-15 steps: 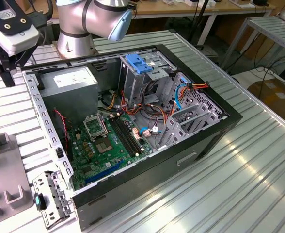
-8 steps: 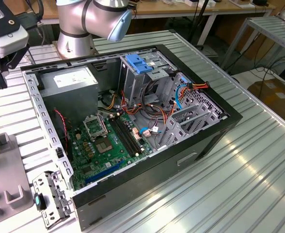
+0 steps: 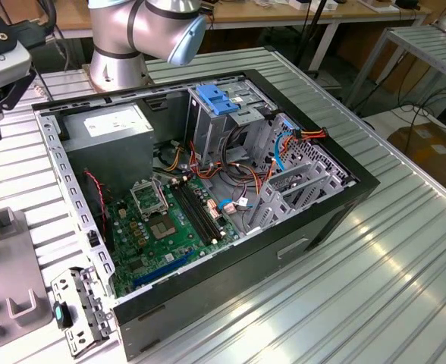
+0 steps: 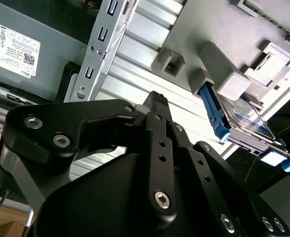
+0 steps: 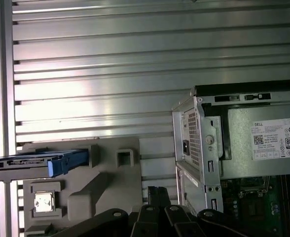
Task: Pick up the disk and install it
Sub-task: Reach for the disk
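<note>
The gripper (image 5: 155,193), fingers (image 5: 151,198) closed on nothing, should spread them and straddle the disk (image 5: 24,165) squarely in its grey holder (image 5: 105,173).

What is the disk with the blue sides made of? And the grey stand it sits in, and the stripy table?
The disk: a shiny, reflective face, likely metal, with matte blue rails that look plastic. The grey stand: dull, smooth, blocky, probably plastic, perhaps printed. The table: ribbed silvery slats with bright glints, likely aluminium.
</note>
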Robot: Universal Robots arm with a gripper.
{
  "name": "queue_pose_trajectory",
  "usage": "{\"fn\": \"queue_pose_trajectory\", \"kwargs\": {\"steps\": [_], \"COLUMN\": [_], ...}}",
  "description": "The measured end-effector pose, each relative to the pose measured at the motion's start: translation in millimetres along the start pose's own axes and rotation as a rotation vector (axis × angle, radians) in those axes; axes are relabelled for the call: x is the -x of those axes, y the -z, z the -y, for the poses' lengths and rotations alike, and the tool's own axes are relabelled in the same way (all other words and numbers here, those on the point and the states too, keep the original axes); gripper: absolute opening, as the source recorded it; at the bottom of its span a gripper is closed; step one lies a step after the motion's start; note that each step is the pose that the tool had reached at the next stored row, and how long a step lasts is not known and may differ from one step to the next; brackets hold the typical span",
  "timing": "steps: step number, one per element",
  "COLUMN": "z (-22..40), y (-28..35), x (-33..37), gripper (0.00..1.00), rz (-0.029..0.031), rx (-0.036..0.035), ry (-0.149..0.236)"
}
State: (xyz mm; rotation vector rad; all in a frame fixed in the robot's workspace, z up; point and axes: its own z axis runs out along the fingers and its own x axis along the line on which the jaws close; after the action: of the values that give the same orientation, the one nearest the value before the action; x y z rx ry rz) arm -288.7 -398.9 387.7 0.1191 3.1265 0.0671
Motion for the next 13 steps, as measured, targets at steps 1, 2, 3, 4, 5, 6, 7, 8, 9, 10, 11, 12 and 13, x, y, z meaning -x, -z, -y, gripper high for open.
{"fn": "queue_pose_trajectory", "kwargs": {"steps": [1,2,3,4,5,6,7,8,9,10,11,12,13], "z": [0.1,0.2,0.3,0.4,0.4,0.5,0.6,0.7,0.8,0.9,1.1,1.3,1.5], "y": [-0.1,-0.2,-0.2,-0.3,-0.3,-0.4,-0.4,-0.4,-0.5,-0.5,-0.5,-0.6,-0.7], "x": [-1.3,-2.3,-3.4,-4.4,-5.3,-6.3,-7.0,-8.4,-9.5,-11.0,-13.9,-17.2,-19.6], "gripper": [0.11,0.11,0.11,0.11,0.11,0.11,0.11,0.11,0.11,0.11,0.11,0.11,0.11], "rz": [-0.0009,-0.0014,-0.0021,-0.0029,-0.0036,-0.0045,-0.0052,-0.0064,-0.0069,-0.0074,-0.0084,-0.0096,-0.0103], "rx": [-0.0001,-0.0001,-0.0001,-0.0002,-0.0003,-0.0003,-0.0004,-0.0005,-0.0006,-0.0005,-0.0007,-0.0007,-0.0007], "ry": [0.000,0.000,0.000,0.000,0.000,0.000,0.000,0.000,0.000,0.000,0.000,0.000,0.000]}}
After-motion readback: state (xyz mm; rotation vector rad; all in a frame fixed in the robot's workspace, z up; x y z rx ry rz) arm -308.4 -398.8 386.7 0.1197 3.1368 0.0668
